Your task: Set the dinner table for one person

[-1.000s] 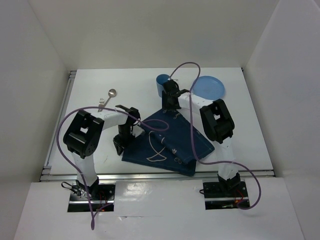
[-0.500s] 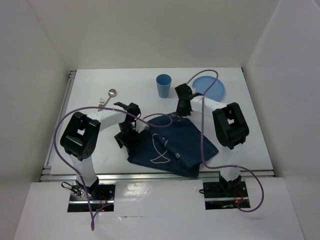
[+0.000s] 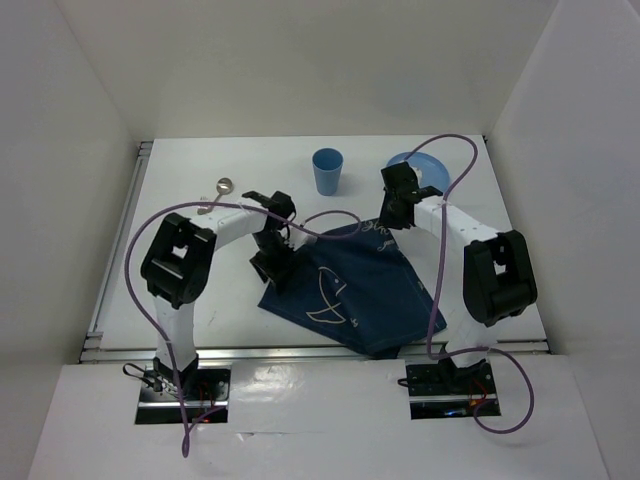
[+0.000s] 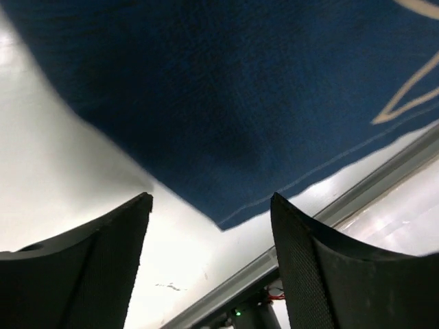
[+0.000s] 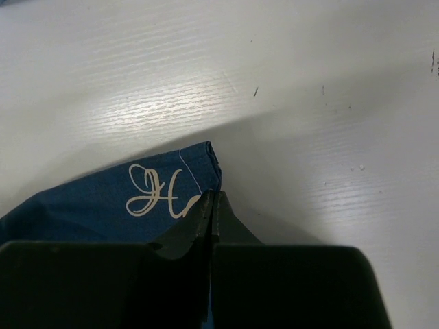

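The dark blue placemat [image 3: 345,285] with pale fish print lies rumpled on the white dinner table [image 3: 200,290]. My right gripper [image 3: 393,215] is shut on its far corner; in the right wrist view the closed jaws [image 5: 211,197] pinch the cloth [image 5: 137,199] beside cursive lettering, just over the tabletop [image 5: 309,103]. At the mat's left edge my left gripper [image 3: 275,265] stands open. The left wrist view shows its gripper [image 4: 209,200] empty above the table [image 4: 68,171], a corner of the mat [image 4: 226,103] lying ahead of the fingers.
A blue cup [image 3: 326,172] stands at the back centre. A blue plate [image 3: 420,172] lies behind the right arm, partly hidden. A spoon [image 3: 224,185] and a fork [image 3: 205,205] lie at the back left. The metal rail [image 4: 357,199] runs along the near edge.
My right gripper shut on the mat's far corner and pulled it right, away from the cup. My left gripper opened, let go of the left edge and moved right.
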Robot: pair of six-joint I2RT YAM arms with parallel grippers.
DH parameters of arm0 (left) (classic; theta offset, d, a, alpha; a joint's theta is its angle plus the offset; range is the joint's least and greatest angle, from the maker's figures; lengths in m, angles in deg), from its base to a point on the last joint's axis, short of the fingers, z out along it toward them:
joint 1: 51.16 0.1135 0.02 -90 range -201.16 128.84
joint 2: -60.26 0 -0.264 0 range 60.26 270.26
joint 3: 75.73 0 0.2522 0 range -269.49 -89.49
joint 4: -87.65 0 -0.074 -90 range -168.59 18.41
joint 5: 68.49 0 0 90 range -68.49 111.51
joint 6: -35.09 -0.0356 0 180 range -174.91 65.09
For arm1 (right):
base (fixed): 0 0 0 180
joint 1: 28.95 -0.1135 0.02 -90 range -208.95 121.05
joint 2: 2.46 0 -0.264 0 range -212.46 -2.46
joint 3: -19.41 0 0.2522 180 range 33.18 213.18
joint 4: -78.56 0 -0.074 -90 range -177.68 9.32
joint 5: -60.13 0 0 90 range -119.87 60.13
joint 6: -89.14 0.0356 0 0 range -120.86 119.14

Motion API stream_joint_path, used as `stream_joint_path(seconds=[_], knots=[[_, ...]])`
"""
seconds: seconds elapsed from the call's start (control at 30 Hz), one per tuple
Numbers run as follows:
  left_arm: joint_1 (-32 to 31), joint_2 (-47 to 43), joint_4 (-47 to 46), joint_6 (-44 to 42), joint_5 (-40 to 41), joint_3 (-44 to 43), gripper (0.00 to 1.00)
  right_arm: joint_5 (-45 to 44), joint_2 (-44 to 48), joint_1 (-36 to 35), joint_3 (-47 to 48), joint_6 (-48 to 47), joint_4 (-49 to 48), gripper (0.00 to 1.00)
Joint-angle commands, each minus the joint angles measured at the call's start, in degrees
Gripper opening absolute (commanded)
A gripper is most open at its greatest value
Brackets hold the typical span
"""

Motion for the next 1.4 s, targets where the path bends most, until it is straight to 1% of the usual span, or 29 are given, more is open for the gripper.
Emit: stream_joint_path(seconds=[0.0,0.03,0.1,0.17,0.2,0.23,0.3,0.33,0.37,0.4,0.43,0.47,0.57,0.67,0.7,0.73,0.77,0.8,0.83,0.87,0.9,0.93,0.97,1.03,1.1,1.23,1.37], knots=[[-1.2,4.4,4.4,1.1,2.2,-0.5,0.75,-0.9,1.8,0.3,0.9,-1.4,1.6,0.0],[-1.2,4.4,4.4,1.9,4.6,0.3,0.75,-0.9,1.8,0.3,1.4,-0.9,2.4,0.0],[-1.7,3.6,3.2,3.3,6.8,1.9,0.75,-0.9,3.2,0.9,2.2,-0.9,3.0,0.0],[-2.5,3.5,2.7,3.3,6.7,3.3,0.75,-0.3,4.8,0.9,2.8,-1.4,3.0,0.0],[-2.5,3.5,2.7,3.3,6.2,3.3,0.72,-0.2,5.4,0.9,3.4,-1.4,3.0,0.0],[-3.4,3.5,2.0,3.3,6.2,3.3,0.68,0.3,5.9,0.9,3.5,-1.4,3.0,0.0],[-5.2,5.0,1.4,3.3,4.3,3.3,0.52,0.3,7.6,0.9,2.8,-1.4,1.6,0.0],[-5.2,6.5,0.7,3.3,3.7,3.3,0.3,-0.2,8.1,0.9,2.0,-1.4,1.6,0.0],[-5.7,7.4,0.7,3.3,2.9,3.3,0.19,-0.2,8.2,1.4,2.0,-1.4,1.6,0.0],[-5.7,8.3,0.7,3.9,1.6,3.3,0.1,-0.2,8.8,1.4,2.0,-0.9,1.6,0.0],[-5.7,9.1,0.1,3.9,1.5,3.3,0.03,-0.2,9.3,1.4,1.4,-0.9,1.6,0.0],[-5.7,9.7,0.1,3.9,1.5,2.7,0.0,-0.2,9.3,1.4,0.9,-0.9,1.6,0.0],[-5.2,10.2,-1.3,4.4,2.3,1.4,0.0,-0.2,9.9,1.9,-0.1,-0.9,1.6,0.0],[-3.2,6.0,-2.8,4.9,5.0,0.8,0.0,-1.4,11.2,2.5,-0.2,-0.9,2.8,0.0],[-2.2,4.4,-2.8,5.4,8.5,0.2,0.0,-1.4,12.2,2.5,-0.2,-0.9,2.8,0.0],[-2.2,0.3,-3.5,4.9,10.9,-0.3,0.0,-2.2,12.9,3.0,-0.2,-0.9,4.3,0.0],[-1.3,-2.1,-3.5,4.2,13.6,-1.7,0.0,-2.7,13.6,3.7,0.5,-0.9,4.3,0.0],[-0.3,-4.3,-3.5,3.4,18.3,-2.9,0.0,-3.3,14.6,3.7,1.5,-1.4,5.2,0.0],[0.3,-6.4,-2.8,1.4,20.5,-4.3,0.0,-3.3,16.6,4.3,2.1,-2.6,5.2,0.0],[0.3,-9.8,-2.1,0.3,22.8,-7.5,0.0,-4.1,17.5,4.3,2.7,-3.3,5.2,0.0],[0.9,-11.1,-1.5,-0.9,25.1,-9.1,0.0,-4.6,18.5,4.3,4.0,-4.0,5.2,0.0],[1.6,-12.3,-1.0,-2.1,29.0,-10.7,0.0,-4.6,20.2,4.3,4.8,-5.4,5.2,0.0],[1.6,-14.0,0.0,-4.3,30.9,-12.2,0.0,-4.6,20.7,4.3,5.7,-6.0,5.7,0.0],[2.8,-15.3,1.5,-6.0,34.2,-16.3,0.0,-6.0,21.2,4.3,9.2,-6.7,6.7,0.0],[2.8,-17.5,3.8,-7.4,35.7,-19.0,0.0,-7.4,24.1,4.3,11.6,-6.7,8.7,0.0],[2.8,-21.6,4.4,-8.4,38.8,-19.1,0.0,-6.8,28.4,4.3,11.6,-7.7,9.8,0.0],[2.8,-28.5,4.4,-11.0,45.3,-21.2,0.0,-5.5,35.5,4.3,12.2,-8.4,11.3,0.0]])
